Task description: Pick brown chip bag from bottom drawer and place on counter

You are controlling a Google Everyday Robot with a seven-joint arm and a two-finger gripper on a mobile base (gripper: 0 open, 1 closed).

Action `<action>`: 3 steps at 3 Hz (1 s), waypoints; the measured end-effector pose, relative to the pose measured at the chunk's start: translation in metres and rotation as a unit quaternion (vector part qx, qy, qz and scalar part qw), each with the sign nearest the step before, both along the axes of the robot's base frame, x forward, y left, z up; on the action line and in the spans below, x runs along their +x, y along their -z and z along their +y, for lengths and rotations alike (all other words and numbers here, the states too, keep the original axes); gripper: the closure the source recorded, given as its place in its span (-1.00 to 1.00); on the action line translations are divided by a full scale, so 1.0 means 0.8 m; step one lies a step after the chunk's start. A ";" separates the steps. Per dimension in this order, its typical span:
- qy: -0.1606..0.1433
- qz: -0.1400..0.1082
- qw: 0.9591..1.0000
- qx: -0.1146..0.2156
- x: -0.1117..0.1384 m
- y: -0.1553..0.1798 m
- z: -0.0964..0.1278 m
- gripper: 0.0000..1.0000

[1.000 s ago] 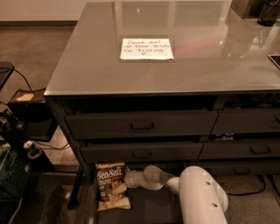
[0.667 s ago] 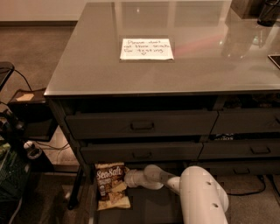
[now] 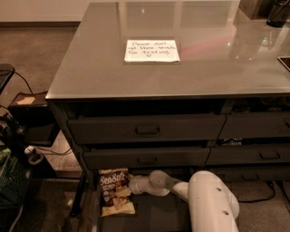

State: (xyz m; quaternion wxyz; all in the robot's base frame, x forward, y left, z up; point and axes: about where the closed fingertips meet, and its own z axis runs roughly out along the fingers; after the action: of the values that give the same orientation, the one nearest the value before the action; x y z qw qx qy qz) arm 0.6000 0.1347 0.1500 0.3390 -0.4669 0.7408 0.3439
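So from where I'm standing, the brown chip bag (image 3: 115, 192) is lying flat in the bottom drawer (image 3: 156, 216), face up, with the "Sea Salt" lettering at the end closest to the cabinet. It sits at the left side of the drawer floor, and the drawer itself is pulled out at floor level under the two rows of closed drawers.

The robot's white arm (image 3: 210, 204) comes in from the lower right and reaches leftward across the drawer. The gripper (image 3: 132, 185) is low down, right up against the right edge of the bag, about level with the upper half of it. Honestly I can't tell whether it's grasping the bag or just sitting next to it. That end of the arm is tucked against the bag and the shadow under the cabinet hides the details.

Up top, the counter (image 3: 90, 68) is glossy grey and reflects the room. A white sheet of handwritten notes (image 3: 152, 50) lies roughly in the middle of it. There's a dark object (image 3: 277, 11) at the far right back corner. The upper left drawer front (image 3: 147, 130) and the one beneath it (image 3: 147, 160) both show handles. Some cables (image 3: 31, 154) are lying on the floor off to the left of the cabinet
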 end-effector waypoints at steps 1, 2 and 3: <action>0.010 -0.050 0.999 0.007 0.007 -0.057 -0.023 1.00; 0.028 -0.076 0.997 0.007 -0.026 -0.107 -0.081 1.00; 0.030 -0.077 0.997 -0.005 -0.080 -0.142 -0.119 1.00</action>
State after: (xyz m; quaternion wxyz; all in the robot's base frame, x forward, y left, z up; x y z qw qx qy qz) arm 0.5363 0.0391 0.2639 0.4029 -0.4711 0.7278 0.2933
